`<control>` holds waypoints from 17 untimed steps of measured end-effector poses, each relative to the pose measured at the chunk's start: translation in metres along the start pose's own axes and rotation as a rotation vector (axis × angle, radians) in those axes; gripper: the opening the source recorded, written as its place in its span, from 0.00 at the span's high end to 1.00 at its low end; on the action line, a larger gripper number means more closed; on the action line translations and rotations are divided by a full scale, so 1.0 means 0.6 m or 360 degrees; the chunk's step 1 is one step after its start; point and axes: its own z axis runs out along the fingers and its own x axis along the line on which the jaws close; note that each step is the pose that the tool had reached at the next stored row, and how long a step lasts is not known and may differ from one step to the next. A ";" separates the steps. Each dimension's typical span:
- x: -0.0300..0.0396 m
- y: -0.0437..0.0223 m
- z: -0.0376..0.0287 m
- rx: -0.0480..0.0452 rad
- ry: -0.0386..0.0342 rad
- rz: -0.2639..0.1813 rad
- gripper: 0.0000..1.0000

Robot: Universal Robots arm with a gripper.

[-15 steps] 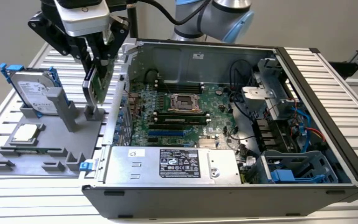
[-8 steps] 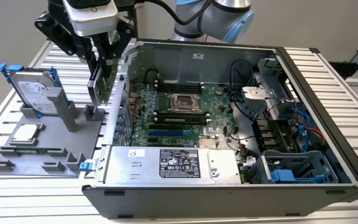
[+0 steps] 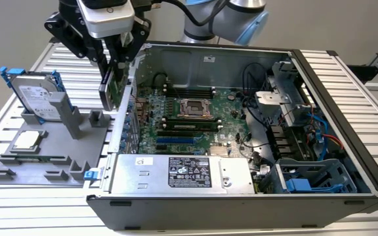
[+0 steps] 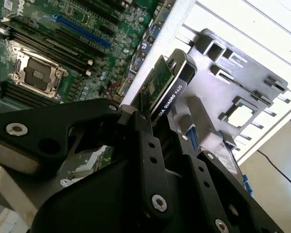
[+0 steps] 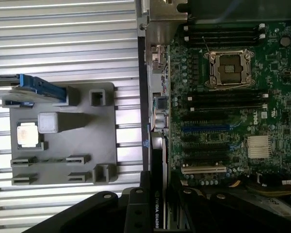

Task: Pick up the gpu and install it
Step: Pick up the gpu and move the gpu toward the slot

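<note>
While end effector grips it — gpu hangs just below.

Bright, even light bleaches the ribbed table nearly white in the second wrist view, while the computer case holds soft shadow.
</note>
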 end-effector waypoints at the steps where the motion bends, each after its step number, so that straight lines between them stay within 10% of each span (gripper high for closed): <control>1: -0.002 0.000 0.000 0.0000 0.0000 0.0000 1.00; 17: -0.031 0.005 0.001 0.0000 0.0000 0.0000 1.00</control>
